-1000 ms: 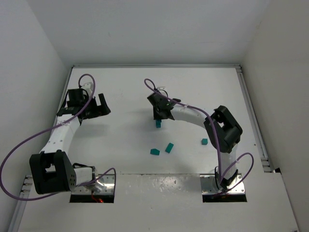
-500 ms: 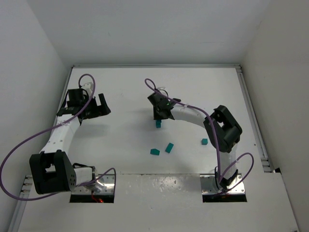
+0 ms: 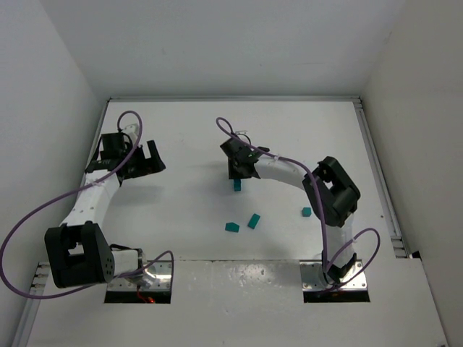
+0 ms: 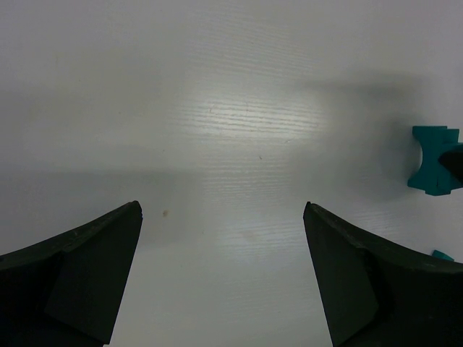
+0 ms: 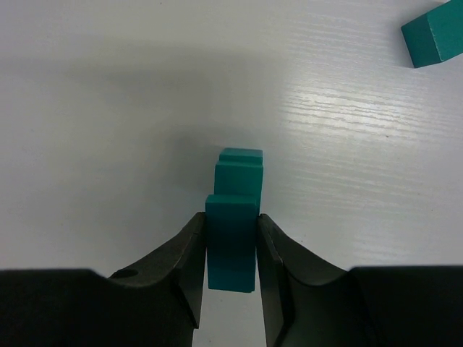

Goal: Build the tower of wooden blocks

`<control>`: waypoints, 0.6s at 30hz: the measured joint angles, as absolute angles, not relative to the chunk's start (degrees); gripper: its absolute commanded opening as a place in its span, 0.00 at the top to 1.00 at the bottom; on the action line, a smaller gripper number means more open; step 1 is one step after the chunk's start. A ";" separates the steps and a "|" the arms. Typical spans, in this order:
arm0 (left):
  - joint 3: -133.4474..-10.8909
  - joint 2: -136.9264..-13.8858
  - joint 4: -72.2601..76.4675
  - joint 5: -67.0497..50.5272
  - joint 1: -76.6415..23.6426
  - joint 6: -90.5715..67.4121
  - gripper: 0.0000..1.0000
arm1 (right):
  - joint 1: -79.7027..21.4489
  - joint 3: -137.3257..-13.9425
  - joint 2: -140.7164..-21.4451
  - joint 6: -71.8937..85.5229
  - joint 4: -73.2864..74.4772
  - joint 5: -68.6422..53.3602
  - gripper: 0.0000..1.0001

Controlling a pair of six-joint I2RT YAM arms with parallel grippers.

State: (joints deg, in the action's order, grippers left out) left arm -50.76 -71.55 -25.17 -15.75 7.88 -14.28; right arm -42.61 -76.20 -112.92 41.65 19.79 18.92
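Right wrist: right claw [image 5: 231, 220] pinching top block [image 5: 231, 253], bare table [image 5: 101, 108] around tower [image 5: 239, 172]; left claw [image 4: 223, 208] spread.

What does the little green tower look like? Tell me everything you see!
The tower is a narrow upright stack of teal-green blocks, painted wood by the look, with slightly uneven edges. It stands on the white table near the middle. The right gripper pinches its top block on both sides. Nothing else touches it; other blocks lie apart.
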 measured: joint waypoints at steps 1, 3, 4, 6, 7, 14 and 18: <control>-50.76 -71.57 -25.19 -15.75 7.88 -14.28 0.00 | -42.61 -76.25 -113.01 41.67 19.75 18.90 0.66; -50.76 -71.57 -25.17 -15.75 7.88 -14.28 0.00 | -42.52 -76.36 -113.23 41.69 19.77 18.83 0.62; -50.76 -71.57 -25.17 -15.75 7.88 -14.28 0.00 | -42.50 -76.42 -113.32 41.69 19.79 18.81 0.62; -50.76 -71.57 -25.17 -15.77 7.88 -14.28 0.00 | -42.46 -76.44 -113.45 41.69 19.81 18.68 0.60; -50.76 -71.57 -25.17 -15.77 7.88 -14.28 0.00 | -42.44 -76.44 -113.45 41.71 19.81 18.59 0.60; -50.76 -71.57 -25.17 -15.90 7.88 -14.28 0.00 | -42.39 -76.44 -113.47 41.89 19.79 17.63 0.47; -50.76 -71.57 -25.17 -15.97 7.88 -14.28 0.00 | -42.35 -76.44 -113.47 41.87 19.79 17.45 0.35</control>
State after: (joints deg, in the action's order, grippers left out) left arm -50.76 -71.57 -25.17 -15.97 7.88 -14.28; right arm -42.35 -76.44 -113.47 41.87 19.79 17.45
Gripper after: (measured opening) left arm 0.997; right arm 0.619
